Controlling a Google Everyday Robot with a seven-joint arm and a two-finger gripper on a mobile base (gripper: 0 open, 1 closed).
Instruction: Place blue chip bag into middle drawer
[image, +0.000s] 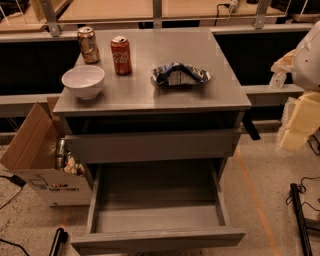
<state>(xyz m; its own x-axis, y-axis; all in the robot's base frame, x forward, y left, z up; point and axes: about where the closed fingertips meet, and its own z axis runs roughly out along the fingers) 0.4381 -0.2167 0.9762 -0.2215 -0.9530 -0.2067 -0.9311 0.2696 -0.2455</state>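
The blue chip bag (180, 75) lies crumpled on the grey cabinet top (150, 97), right of centre, dark blue with white and silver patches. The middle drawer (157, 237) is pulled wide open below a closed drawer front (150, 146); its grey tray holds nothing. My arm shows as white and cream parts at the right edge. The gripper (295, 131) hangs there beside the cabinet, higher than the closed drawer front, well right of the bag. It holds nothing that I can see.
On the top stand a white bowl (83, 81) at the left, a red soda can (121, 55) and a bronze can (88, 45) at the back left. An open cardboard box (37, 150) with cans stands left of the cabinet. Cables (300, 210) lie on the floor at right.
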